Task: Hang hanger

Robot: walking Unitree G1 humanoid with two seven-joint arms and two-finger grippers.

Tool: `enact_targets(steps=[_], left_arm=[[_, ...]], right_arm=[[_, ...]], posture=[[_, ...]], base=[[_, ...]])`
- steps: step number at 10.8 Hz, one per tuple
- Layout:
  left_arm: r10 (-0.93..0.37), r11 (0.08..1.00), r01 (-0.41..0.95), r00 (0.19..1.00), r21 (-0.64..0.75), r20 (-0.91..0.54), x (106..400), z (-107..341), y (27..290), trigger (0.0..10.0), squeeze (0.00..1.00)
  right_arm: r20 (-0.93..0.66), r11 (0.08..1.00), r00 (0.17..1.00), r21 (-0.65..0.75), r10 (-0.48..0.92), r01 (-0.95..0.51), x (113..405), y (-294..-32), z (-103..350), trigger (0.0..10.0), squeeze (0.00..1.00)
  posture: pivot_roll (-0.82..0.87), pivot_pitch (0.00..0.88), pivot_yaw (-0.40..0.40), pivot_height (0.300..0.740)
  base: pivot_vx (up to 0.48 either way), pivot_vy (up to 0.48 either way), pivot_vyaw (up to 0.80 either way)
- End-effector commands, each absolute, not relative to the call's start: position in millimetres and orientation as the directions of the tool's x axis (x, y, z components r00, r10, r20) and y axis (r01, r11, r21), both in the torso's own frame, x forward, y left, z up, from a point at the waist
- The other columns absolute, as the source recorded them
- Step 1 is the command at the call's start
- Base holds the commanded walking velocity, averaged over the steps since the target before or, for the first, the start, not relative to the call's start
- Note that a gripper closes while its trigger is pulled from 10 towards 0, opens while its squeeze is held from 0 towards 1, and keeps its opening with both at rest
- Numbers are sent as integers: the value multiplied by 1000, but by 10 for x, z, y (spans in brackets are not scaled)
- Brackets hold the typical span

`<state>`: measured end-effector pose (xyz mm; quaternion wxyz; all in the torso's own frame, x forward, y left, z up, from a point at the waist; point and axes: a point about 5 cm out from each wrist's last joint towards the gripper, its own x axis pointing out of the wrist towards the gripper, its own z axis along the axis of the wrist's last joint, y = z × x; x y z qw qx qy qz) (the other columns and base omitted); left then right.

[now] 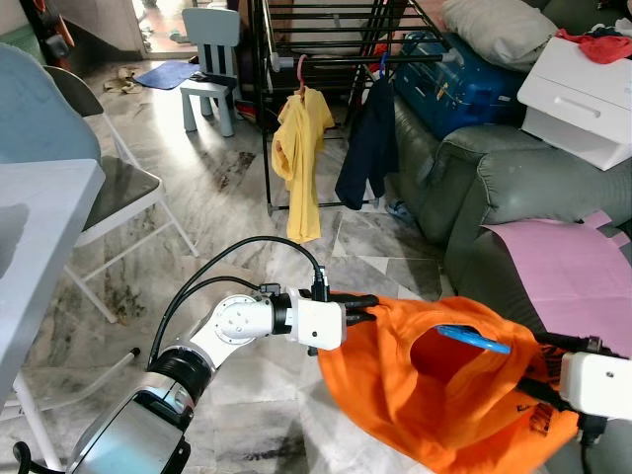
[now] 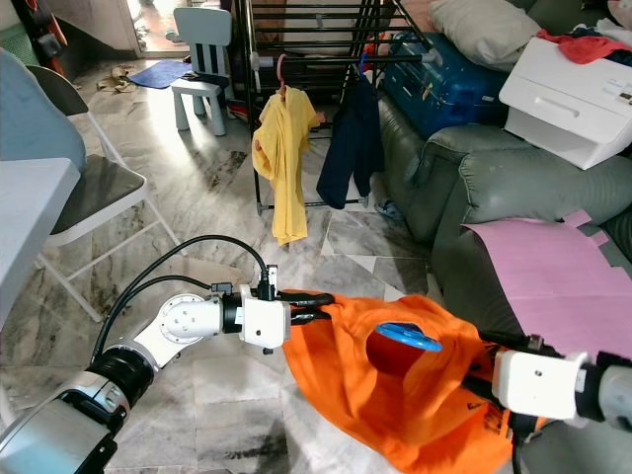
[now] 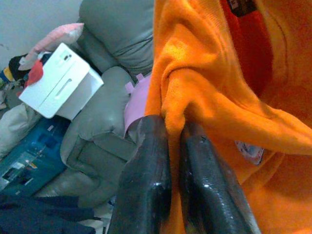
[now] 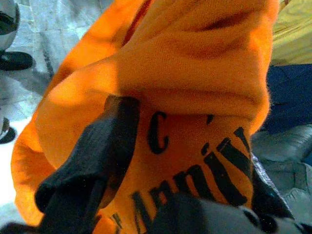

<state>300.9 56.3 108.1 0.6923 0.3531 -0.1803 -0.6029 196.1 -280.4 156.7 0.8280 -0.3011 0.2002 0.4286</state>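
Observation:
An orange shirt (image 1: 415, 405) with black lettering hangs stretched between my two grippers, low over the marble floor. A blue hanger (image 1: 474, 341) lies inside its neck opening. My left gripper (image 1: 373, 304) is shut on a bunched fold at the shirt's left shoulder; in the left wrist view the black fingers (image 3: 146, 185) pinch the orange cloth. My right gripper (image 1: 541, 365) is open at the shirt's right side, with printed fabric between its fingers (image 4: 97, 161). A black drying rack (image 1: 326, 59) stands at the back with a yellow shirt (image 1: 301, 148) and a navy garment (image 1: 367, 143) hung on it.
A grey-green sofa (image 1: 494, 168) runs along the right, carrying a blue suitcase (image 1: 464, 74), a white box (image 1: 583, 99) and a pink sheet (image 1: 563, 257). A folding chair (image 1: 118, 188) and a pale table (image 1: 39, 227) stand on the left. A small blue child's chair (image 1: 210, 69) is beyond.

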Motion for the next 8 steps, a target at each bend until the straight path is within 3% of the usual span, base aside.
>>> enact_targets(steps=[1,2,3,6,7,8], left_arm=[[-971,58,690,207,722,-120,3026,1179,516,0,0],[-971,47,694,199,718,-129,3020,1167,511,0,0],[-971,47,696,200,717,-130,3021,1165,507,0,0],[-971,47,699,199,714,-131,3019,1157,493,0,0],[-970,46,700,201,712,-134,3019,1153,494,0,0],[-970,48,701,202,712,-133,3021,1155,489,0,0]], right_arm=[[-595,417,527,-326,607,-848,1958,-2772,1620,0,0],[-567,396,583,-430,581,-812,2052,-2745,1688,1922,0],[-539,389,615,-481,575,-785,2115,-2711,1745,10000,0],[-540,369,621,-507,568,-779,2151,-2702,1764,10000,0],[-501,422,612,-447,612,-789,2170,-2645,1826,10000,1000],[-505,413,603,-443,618,-795,2158,-2622,1825,10000,1000]], posture=[[-54,0,-30,740],[-55,0,-31,740],[-56,0,-31,740],[-55,0,-32,740],[-55,0,-33,740],[-54,0,-33,740]], base=[[0,0,0],[0,0,0],[0,0,0],[0,0,0],[0,0,0],[0,0,0]])
